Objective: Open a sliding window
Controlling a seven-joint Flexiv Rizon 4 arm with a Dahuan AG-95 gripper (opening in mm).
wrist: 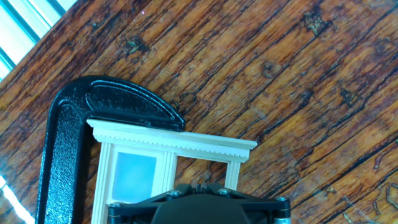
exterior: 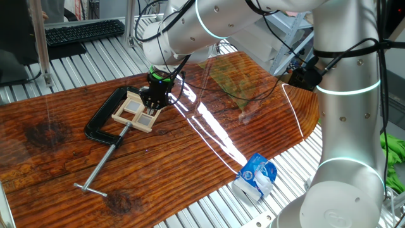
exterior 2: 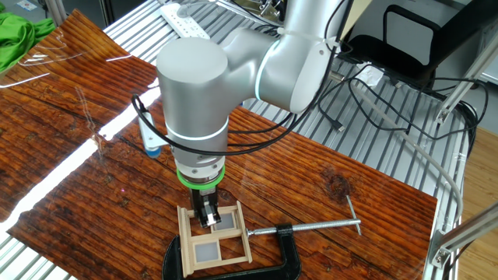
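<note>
The sliding window (exterior: 134, 114) is a small pale wooden frame with panes, lying flat on the wooden board and held in a black C-clamp (exterior: 101, 120). My gripper (exterior: 154, 105) points straight down onto the window's right half, fingers together. In the other fixed view the shut fingertips (exterior 2: 207, 221) rest inside the window (exterior 2: 218, 243), on the upper pane area. The hand view shows the window's moulded top rail (wrist: 171, 143), a bluish pane below it, and the clamp's arc (wrist: 62, 143); my gripper (wrist: 200, 184) is shut at the bottom edge. Nothing shows clamped between the fingers.
The clamp's long screw and T-handle (exterior: 95, 180) stick out toward the board's front edge. A blue and white packet (exterior: 256, 176) lies at the board's front edge. A keyboard (exterior: 82, 30) sits at the back, a power strip (exterior 2: 183, 19) and green cloth (exterior 2: 15, 35) beyond the board.
</note>
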